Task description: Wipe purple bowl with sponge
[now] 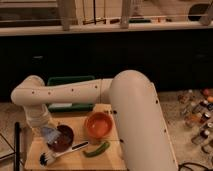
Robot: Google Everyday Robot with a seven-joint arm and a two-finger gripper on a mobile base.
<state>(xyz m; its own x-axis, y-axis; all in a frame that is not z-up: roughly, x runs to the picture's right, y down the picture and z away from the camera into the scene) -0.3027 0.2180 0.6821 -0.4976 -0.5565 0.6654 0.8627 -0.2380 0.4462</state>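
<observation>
Camera view, seen from above the arm. A white, tubular robot arm (75, 94) is extended leftward across the scene and bent downward at its elbow. Its pincer (48, 130) is placed low over the left part of a light wooden counter (75, 161). The pincer is seen closed on the small, light blue-grey soft sponge (50, 134), which is held at the left rim of the small, round, glossy maroon-purple bowl (64, 140). The bowl stands on the counter, left of centre. A larger round orange bowl (98, 125) is set just to its right, apart from it. A curved green pepper-like object (98, 148) lies in front of the orange bowl. A white-handled brush with dark bristles (64, 153) lies in front of the purple bowl, with its bristles toward the left. A green tray (70, 80) is partly hidden behind the arm. Small bottles (200, 117) are grouped on the floor at far right.
</observation>
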